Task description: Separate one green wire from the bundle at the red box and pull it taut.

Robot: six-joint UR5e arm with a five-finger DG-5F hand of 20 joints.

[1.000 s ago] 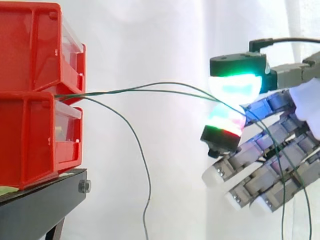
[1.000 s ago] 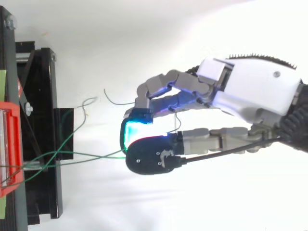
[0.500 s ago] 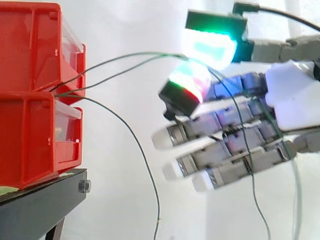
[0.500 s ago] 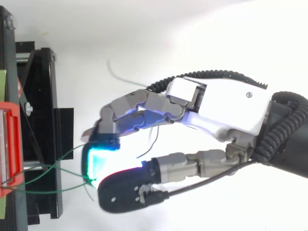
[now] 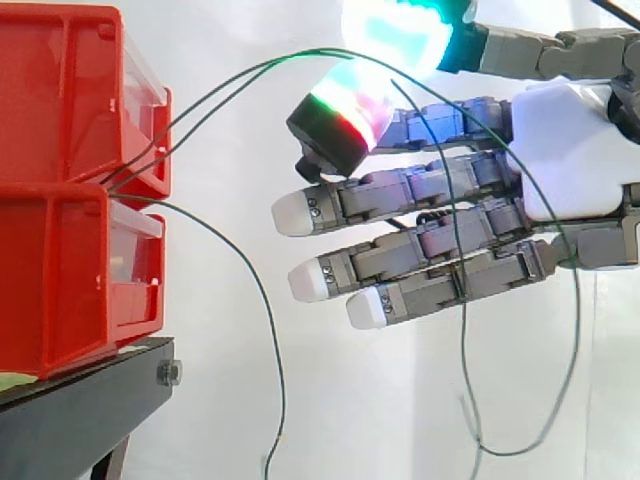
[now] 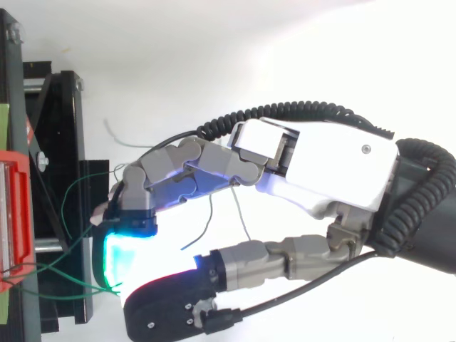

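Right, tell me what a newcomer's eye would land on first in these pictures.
First the hand, high at the right of the side view, with its glowing pads in cyan-green and red pinched on two green wires. Those wires arch slackly down to the stacked red bins at the left. A third wire hangs loose below them.

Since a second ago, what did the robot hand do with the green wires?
The hand moved up and toward the red boxes, keeping two green wires pinched between its glowing pads. Those wires ran almost level and straight before; now they arch upward, slacker. The red boxes and the black stand stayed put, and the third wire still hangs loose.
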